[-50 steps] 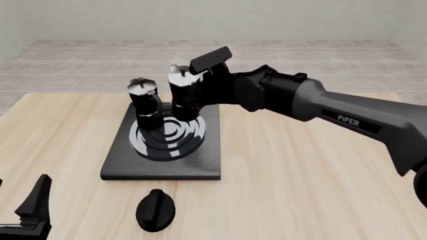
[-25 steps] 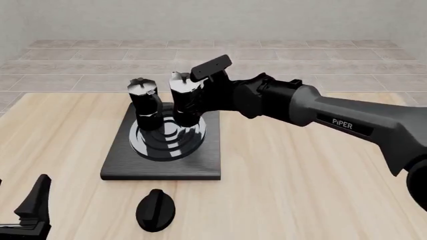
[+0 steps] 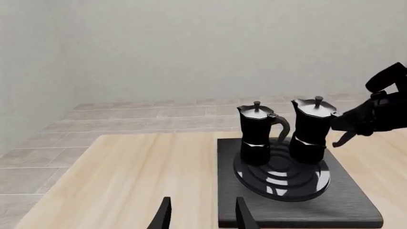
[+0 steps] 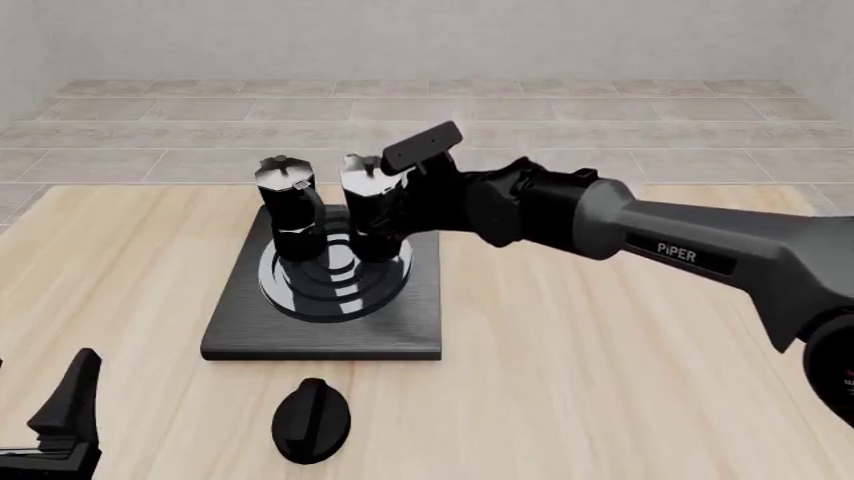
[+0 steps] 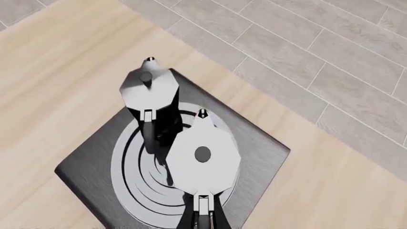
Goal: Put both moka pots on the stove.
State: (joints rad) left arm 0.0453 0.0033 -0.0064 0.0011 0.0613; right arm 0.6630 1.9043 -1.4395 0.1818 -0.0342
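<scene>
**Front view: second moka pot lowered toward the burner**

Front view, change against the two earlier renders: the right gripper (image 4: 398, 205) has carried the second moka pot (image 4: 372, 210) downward. A second ago its base hung clear above the ring burner (image 4: 336, 272); now the base hangs a little above the rings, just beside the first moka pot (image 4: 287, 208), which has not moved. The left wrist view agrees: both pots are upright, the first on the burner and the second just above it, close together but apart, a sliver of background between them.

Jaws, right: closed on the second pot's handle side, seen in the right wrist view as two dark fingers (image 5: 205, 217) meeting below the lid. Not yet let go. Jaws, left: the left gripper (image 3: 200, 214) is parted and empty, parked low near the tabletop's near edge, well apart from the stove (image 4: 400, 335).

Judgement: one pot now sits on the stove and the other is held just above it, so the task looks all but complete; only the last of the lowering, then release and withdrawal remain.

Room: the second pot hangs toward the stove's far right portion but inside the edge. The first pot is close on its left, so retreat should go rightward, over bare tabletop (image 4: 601, 360). The black oval knob (image 4: 311, 420) lies near the front, clear of that path.
</scene>
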